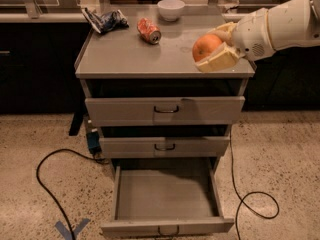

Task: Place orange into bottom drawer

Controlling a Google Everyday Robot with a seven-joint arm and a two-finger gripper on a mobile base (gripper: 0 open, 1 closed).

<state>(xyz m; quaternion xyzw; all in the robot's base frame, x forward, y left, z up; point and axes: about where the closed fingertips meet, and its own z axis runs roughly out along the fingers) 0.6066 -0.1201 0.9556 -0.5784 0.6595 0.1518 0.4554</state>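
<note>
The orange [205, 46] is held in my gripper [214, 48], whose cream fingers [217, 61] are shut around it, above the front right part of the cabinet top [130, 54]. The white arm reaches in from the right. The bottom drawer [165, 194] is pulled wide open below, an empty grey tray with a small dark loop handle [168, 230] on its front. It lies well below and to the left of the gripper.
A crushed orange-red soda can [149, 30], a crumpled dark chip bag [105, 20] and a white bowl [171, 9] sit at the back of the cabinet top. The two upper drawers [165, 110] stand slightly out. Black cables [47, 184] lie on the speckled floor on both sides.
</note>
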